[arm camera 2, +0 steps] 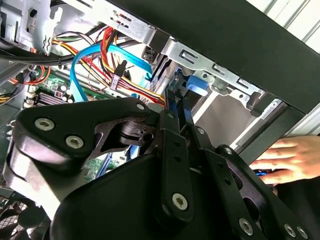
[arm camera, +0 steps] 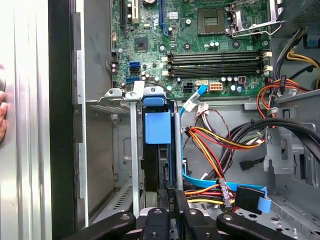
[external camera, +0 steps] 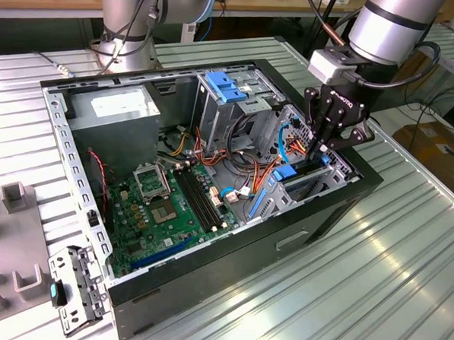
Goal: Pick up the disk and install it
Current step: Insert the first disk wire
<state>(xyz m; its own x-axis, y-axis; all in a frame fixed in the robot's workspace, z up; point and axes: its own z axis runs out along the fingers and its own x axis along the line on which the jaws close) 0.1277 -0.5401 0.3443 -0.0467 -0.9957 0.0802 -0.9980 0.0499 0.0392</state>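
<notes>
The disk [arm camera: 157, 127] stands on edge inside the metal drive cage [arm camera: 112, 95] at the front corner of the open computer case [external camera: 206, 268], its blue plastic end showing between the cage rails. In the exterior view that blue end [external camera: 285, 171] sits just below my gripper [external camera: 323, 148]. My gripper [arm camera: 174, 196] hangs over the slot with its thin fingers [arm camera 2: 176, 100] drawn together, shut, at the edge of the disk's dark body. I cannot tell whether they touch it. Blue plastic of the disk [arm camera 2: 197, 82] shows just beyond the fingertips.
Orange, yellow and blue cables [arm camera: 215, 145] run beside the cage. The green motherboard [external camera: 164, 205], grey power supply box [external camera: 116, 107] and light-blue bracket [external camera: 227, 86] lie deeper in the case. A person's hand [arm camera 2: 290, 157] rests outside the case wall. A loose bracket [external camera: 76, 288] lies on the table.
</notes>
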